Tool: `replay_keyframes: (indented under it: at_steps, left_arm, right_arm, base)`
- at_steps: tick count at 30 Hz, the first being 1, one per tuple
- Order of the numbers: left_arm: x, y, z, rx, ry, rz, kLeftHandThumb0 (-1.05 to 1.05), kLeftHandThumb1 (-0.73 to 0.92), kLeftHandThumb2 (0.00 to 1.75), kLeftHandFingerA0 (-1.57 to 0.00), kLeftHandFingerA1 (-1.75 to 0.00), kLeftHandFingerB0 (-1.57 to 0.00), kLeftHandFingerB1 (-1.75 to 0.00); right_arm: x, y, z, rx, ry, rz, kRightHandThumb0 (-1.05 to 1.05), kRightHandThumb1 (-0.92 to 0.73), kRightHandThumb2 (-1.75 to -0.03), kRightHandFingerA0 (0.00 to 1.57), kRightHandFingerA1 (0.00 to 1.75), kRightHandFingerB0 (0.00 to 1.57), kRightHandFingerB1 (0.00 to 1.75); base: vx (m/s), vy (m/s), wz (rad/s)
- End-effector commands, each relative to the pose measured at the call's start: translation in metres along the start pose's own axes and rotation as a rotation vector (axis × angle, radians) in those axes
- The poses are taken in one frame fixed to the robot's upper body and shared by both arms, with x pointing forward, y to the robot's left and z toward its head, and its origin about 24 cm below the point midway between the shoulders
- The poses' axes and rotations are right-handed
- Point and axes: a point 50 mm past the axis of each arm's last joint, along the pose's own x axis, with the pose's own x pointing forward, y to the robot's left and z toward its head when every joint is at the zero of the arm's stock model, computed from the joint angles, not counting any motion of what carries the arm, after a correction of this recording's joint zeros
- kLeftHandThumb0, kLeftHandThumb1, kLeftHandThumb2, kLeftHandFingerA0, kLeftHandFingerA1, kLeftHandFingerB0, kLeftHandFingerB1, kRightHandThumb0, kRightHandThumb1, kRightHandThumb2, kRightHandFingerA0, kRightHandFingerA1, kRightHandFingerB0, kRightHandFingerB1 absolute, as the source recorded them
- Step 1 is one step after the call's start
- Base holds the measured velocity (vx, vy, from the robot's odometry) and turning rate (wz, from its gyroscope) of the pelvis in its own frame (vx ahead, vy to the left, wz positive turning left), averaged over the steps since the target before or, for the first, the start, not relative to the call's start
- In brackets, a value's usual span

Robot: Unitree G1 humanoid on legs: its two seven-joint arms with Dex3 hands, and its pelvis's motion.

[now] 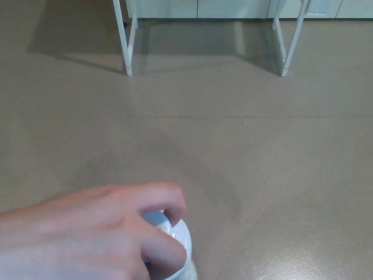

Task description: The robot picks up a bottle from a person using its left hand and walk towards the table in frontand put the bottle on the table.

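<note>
While it reaches in from the lower left, a person's hand clamps its fingers around a bottle at bottom centre, over the floor; table legs stand at the top.

A person's hand holds the bottle bottom-left, table legs behind.

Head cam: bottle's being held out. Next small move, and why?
Probably raise the left robot hand toward the bottle, whose white cap shows near the bottom edge in the grip of a person's hand. Neither robot hand is in view, so nothing is grasped yet. The table, with only its legs showing far ahead, can wait.
</note>
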Motion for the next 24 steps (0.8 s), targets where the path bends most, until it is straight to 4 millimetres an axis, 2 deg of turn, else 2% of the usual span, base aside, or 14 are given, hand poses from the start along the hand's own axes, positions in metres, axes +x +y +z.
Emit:
replay_keyframes:
  at_steps: [1,3,4,5,7,8,10,11,12,13,17,22,23,24]
  left_arm:
    - [-0.002,-0.002,0.014,-0.007,-0.134,-0.006,-0.34,0.57,0.57,-0.38,-0.5,-0.29,-0.33]
    - [-0.004,-0.007,0.025,-0.025,-0.223,-0.032,-0.39,0.51,0.56,-0.36,-0.49,-0.3,-0.33]
    - [-0.013,-0.016,0.046,-0.008,-0.385,-0.124,-0.55,0.38,0.68,-0.21,-0.46,-0.17,-0.38]
    - [-0.02,-0.022,0.057,0.001,-0.46,-0.178,-0.52,0.46,0.54,-0.19,-0.32,-0.17,-0.28]
    - [-0.037,-0.035,0.081,0.01,-0.601,-0.301,-0.54,0.45,0.54,-0.15,-0.32,-0.16,-0.29]
    - [-0.055,-0.045,0.102,0.056,-0.718,-0.389,-0.62,0.4,0.71,-0.09,-0.39,-0.06,-0.27]
    - [-0.07,-0.052,0.116,0.075,-0.793,-0.449,-0.61,0.39,0.7,-0.09,-0.39,-0.07,-0.21]
    - [-0.082,-0.058,0.128,0.084,-0.859,-0.508,-0.59,0.44,0.54,-0.1,-0.29,0.0,-0.24]
    - [-0.1,-0.065,0.145,0.106,-0.935,-0.567,-0.57,0.37,0.75,-0.08,-0.28,0.0,-0.14]
    - [-0.111,-0.068,0.154,0.117,-0.98,-0.6,-0.59,0.39,0.73,-0.05,-0.24,0.0,-0.08]
    - [-0.134,-0.074,0.172,0.149,-1.066,-0.675,-0.62,0.41,0.74,-0.06,-0.24,0.0,-0.06]
    - [-0.159,-0.082,0.191,0.205,-1.169,-0.753,-0.65,0.44,0.76,-0.11,-0.22,0.0,-0.01]
    - [-0.165,-0.085,0.193,0.187,-1.168,-0.786,-0.56,0.38,0.75,-0.09,-0.24,0.0,-0.16]
    - [-0.169,-0.088,0.195,0.174,-1.161,-0.806,-0.55,0.37,0.75,-0.07,-0.27,0.0,-0.17]
  right_arm:
    - [0.0,-0.007,-0.001,-0.003,0.003,0.014,-0.26,-0.75,-0.61,0.65,0.48,0.44,0.38]
    - [0.0,-0.007,0.001,-0.008,0.001,0.016,-0.26,-0.74,-0.61,0.65,0.49,0.47,0.4]
    - [0.001,-0.007,0.003,-0.016,-0.01,0.022,-0.26,-0.76,-0.62,0.64,0.49,0.48,0.4]
    - [0.001,-0.008,0.004,-0.019,-0.013,0.023,-0.26,-0.75,-0.62,0.64,0.49,0.49,0.41]
    - [0.001,-0.008,0.005,-0.02,-0.014,0.022,-0.27,-0.75,-0.62,0.64,0.49,0.49,0.41]
    - [0.001,-0.007,0.005,-0.013,-0.018,0.02,-0.27,-0.75,-0.62,0.64,0.49,0.47,0.4]
    - [0.001,-0.007,0.006,-0.012,-0.02,0.021,-0.27,-0.75,-0.62,0.64,0.49,0.47,0.4]
    - [0.001,-0.009,0.008,-0.009,-0.026,0.019,-0.27,-0.75,-0.61,0.64,0.5,0.48,0.41]
    - [0.002,-0.009,0.009,-0.014,-0.03,0.017,-0.27,-0.74,-0.61,0.65,0.5,0.5,0.41]
    - [0.002,-0.01,0.01,-0.02,-0.03,0.013,-0.29,-0.74,-0.62,0.65,0.5,0.5,0.41]
    - [0.002,-0.01,0.01,-0.016,-0.028,0.011,-0.28,-0.75,-0.62,0.64,0.49,0.47,0.4]
    - [0.003,-0.01,0.01,-0.037,-0.008,-0.001,-0.3,-0.72,-0.61,0.71,0.48,0.55,0.41]
    - [0.003,-0.011,0.01,-0.029,-0.012,0.019,-0.3,-0.71,-0.61,0.68,0.48,0.54,0.41]
    - [0.003,-0.012,0.009,-0.027,-0.016,0.031,-0.3,-0.71,-0.61,0.67,0.49,0.54,0.41]
  base:
    - [0.0,0.0,0.0]
    - [0.0,0.0,0.0]
    - [0.0,0.0,0.0]
    - [0.0,0.0,0.0]
    - [0.0,0.0,0.0]
    - [0.0,0.0,0.0]
    - [0.0,0.0,0.0]
    - [0.0,0.0,0.0]
    - [0.0,0.0,0.0]
    - [0.0,0.0,0.0]
    - [0.0,0.0,0.0]
    - [0.0,0.0,0.0]
    - [0.0,0.0,0.0]
    - [0.0,0.0,0.0]
